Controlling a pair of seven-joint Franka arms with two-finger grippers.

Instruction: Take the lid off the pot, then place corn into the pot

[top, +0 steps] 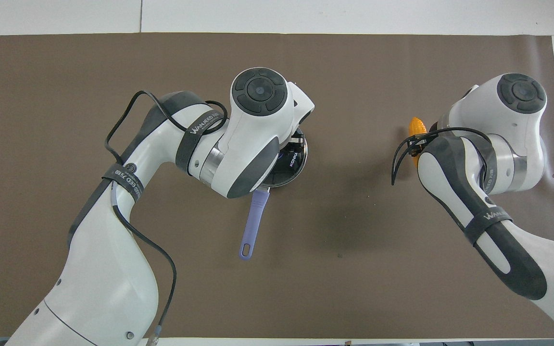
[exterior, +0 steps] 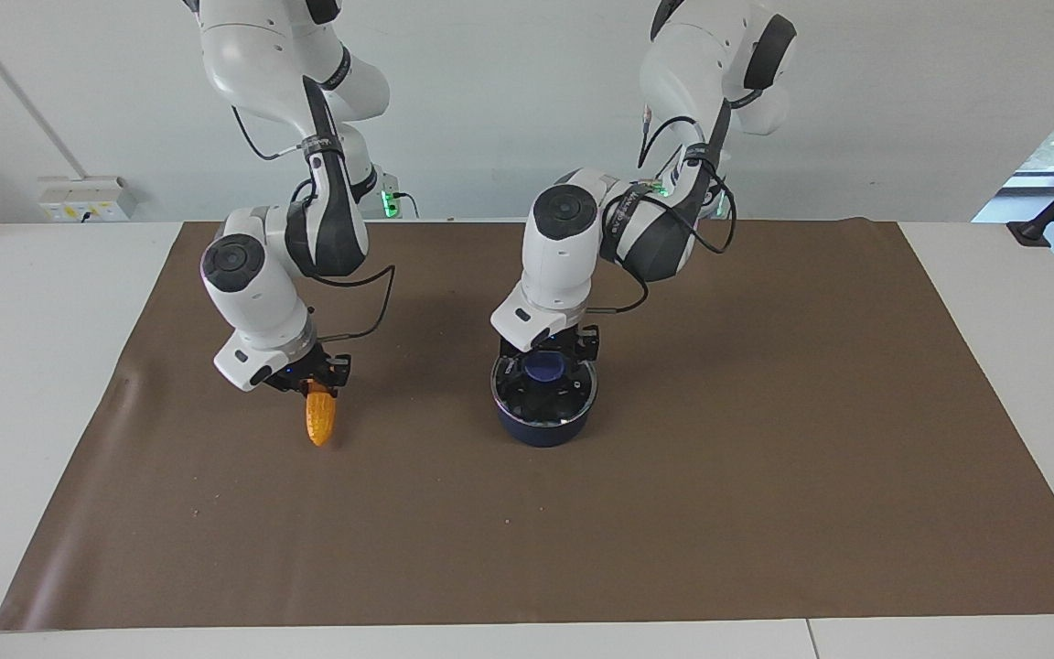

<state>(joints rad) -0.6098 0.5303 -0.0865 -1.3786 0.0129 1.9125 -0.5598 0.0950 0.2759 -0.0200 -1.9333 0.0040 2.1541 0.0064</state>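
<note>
We see the pot (exterior: pixel 545 423) near the middle of the brown mat (exterior: pixel 765 458) on the surface (exterior: pixel 33 366), its long handle (top: pixel 252 226) pointing toward the robots. The lid (exterior: pixel 573 395) is on the pot, blue knob (exterior: pixel 545 368) at its centre.

The left claw (exterior: pixel 547 359) is down on the lid at the knob. Fingers sit either side of the knob, but we cannot tell whether they are clamped on it or just around it.

The right claw (exterior: pixel 318 384) is toward the right arm's end of the mat, clenched on the corn (exterior: pixel 319 419). The cob lies about level in the fingers, its middle in the grip, low over the mat; we cannot tell if the tip touches. The corn is well apart from the pot.

In the overhead view the left arm covers most of the lid; only part of the corn shows beside the right wrist.
</note>
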